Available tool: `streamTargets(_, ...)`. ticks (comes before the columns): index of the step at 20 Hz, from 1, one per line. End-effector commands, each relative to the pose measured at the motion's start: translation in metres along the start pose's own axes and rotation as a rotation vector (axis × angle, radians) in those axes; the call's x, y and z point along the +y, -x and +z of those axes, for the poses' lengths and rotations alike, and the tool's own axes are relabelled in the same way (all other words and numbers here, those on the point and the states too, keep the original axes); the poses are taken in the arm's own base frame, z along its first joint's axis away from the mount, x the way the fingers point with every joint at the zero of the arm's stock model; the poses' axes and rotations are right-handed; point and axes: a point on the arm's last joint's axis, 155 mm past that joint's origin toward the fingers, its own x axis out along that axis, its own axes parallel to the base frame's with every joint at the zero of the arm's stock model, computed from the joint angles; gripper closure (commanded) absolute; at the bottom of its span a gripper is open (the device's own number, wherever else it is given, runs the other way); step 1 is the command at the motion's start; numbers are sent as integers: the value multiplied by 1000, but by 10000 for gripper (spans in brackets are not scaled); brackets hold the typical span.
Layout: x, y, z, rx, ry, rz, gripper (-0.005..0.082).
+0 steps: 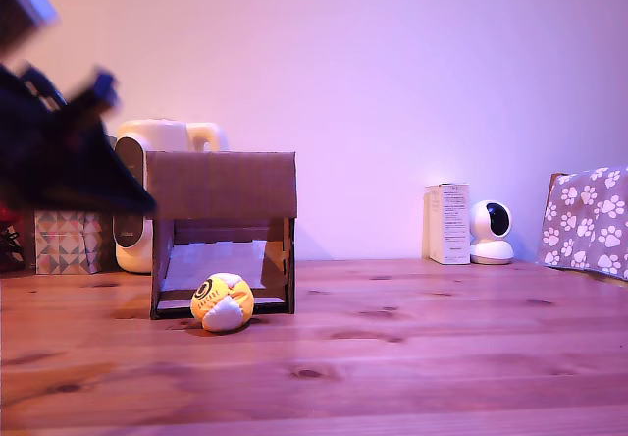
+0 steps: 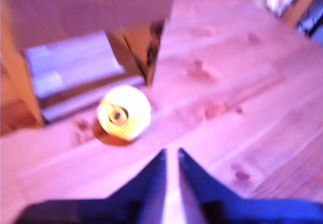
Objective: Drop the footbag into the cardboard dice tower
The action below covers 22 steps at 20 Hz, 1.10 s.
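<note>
Item: small soft stitched footbag of orange-yellow and white panels [image 1: 223,301], resting on the wooden surface [image 1: 412,357] at the lower front opening of the brown corrugated cardboard dice tower [image 1: 222,187], touching or just beside its base.

Item: dark gripper [image 2: 171,156], blurred, held above the surface and apart from the footbag; jaws nearly closed, a narrow gap between them, nothing held.

Step judged: pickup not yet made. Jaws are to be widened, centred over the footbag, lowered squarely, closed gently, then the footbag carried over the tower's top.
</note>
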Motion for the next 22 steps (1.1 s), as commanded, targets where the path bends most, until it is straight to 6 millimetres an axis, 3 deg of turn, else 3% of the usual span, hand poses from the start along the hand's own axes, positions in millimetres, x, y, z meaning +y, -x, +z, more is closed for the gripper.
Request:
streamTargets(1,-2,-7,-1,-11,-5,-12,323)
streamTargets(2,-3,-11,0,-18,-8,-15,161)
streamTargets(3,-1,-14,0,-28,-11,-6,66)
streamTargets(4,2,-18,0,-34,-13,5,47)
streamTargets(12,25,-44,10,-142,-37,98,62)
streamTargets(22,40,-97,-4,-72,-50,116,62)
